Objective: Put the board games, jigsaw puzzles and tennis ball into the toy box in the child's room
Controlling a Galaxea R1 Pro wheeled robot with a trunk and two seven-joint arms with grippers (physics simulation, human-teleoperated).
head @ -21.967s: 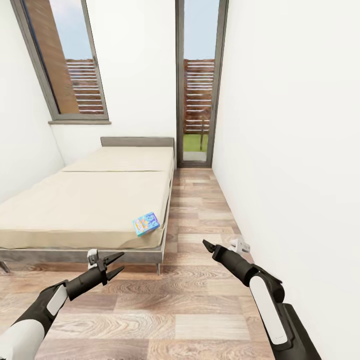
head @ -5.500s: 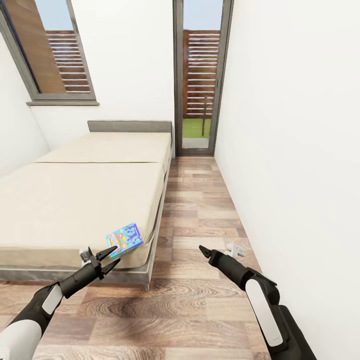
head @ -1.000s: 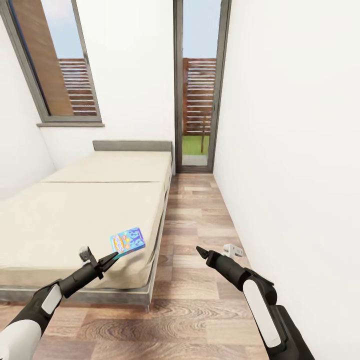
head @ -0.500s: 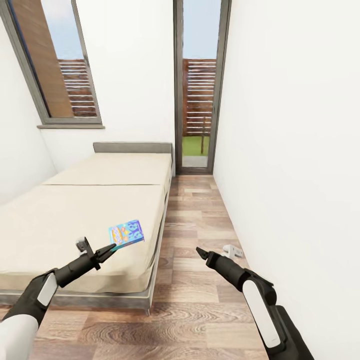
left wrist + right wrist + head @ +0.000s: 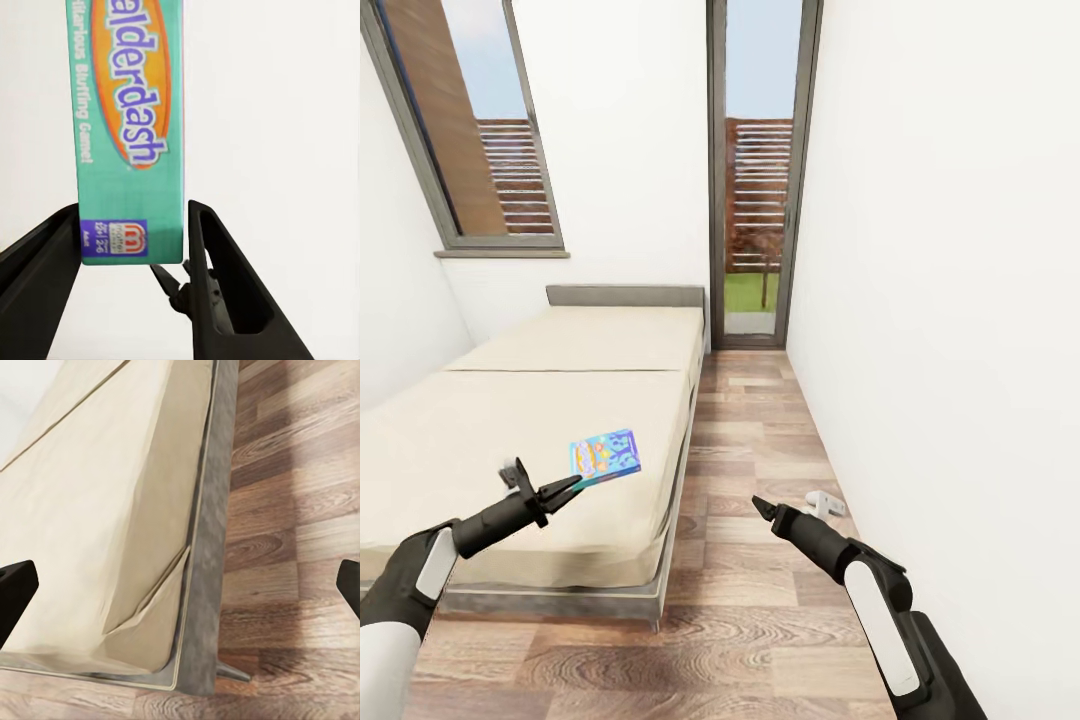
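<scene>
The left gripper (image 5: 572, 487) is clamped on the corner of the flat teal-and-blue printed board game (image 5: 605, 454), which is held lifted over the near edge of the cream-beige bed (image 5: 510, 420), presumably for carrying to the toy box. The right gripper (image 5: 759, 505), jaws wide and empty, is kept forward over the wood-plank floor (image 5: 760, 420), likely clear of the carry.

open floor (image 5: 750, 420) aisle (bed (image 5: 540, 400) beside)

Head and right wrist share bed (image 5: 540, 420)
</scene>
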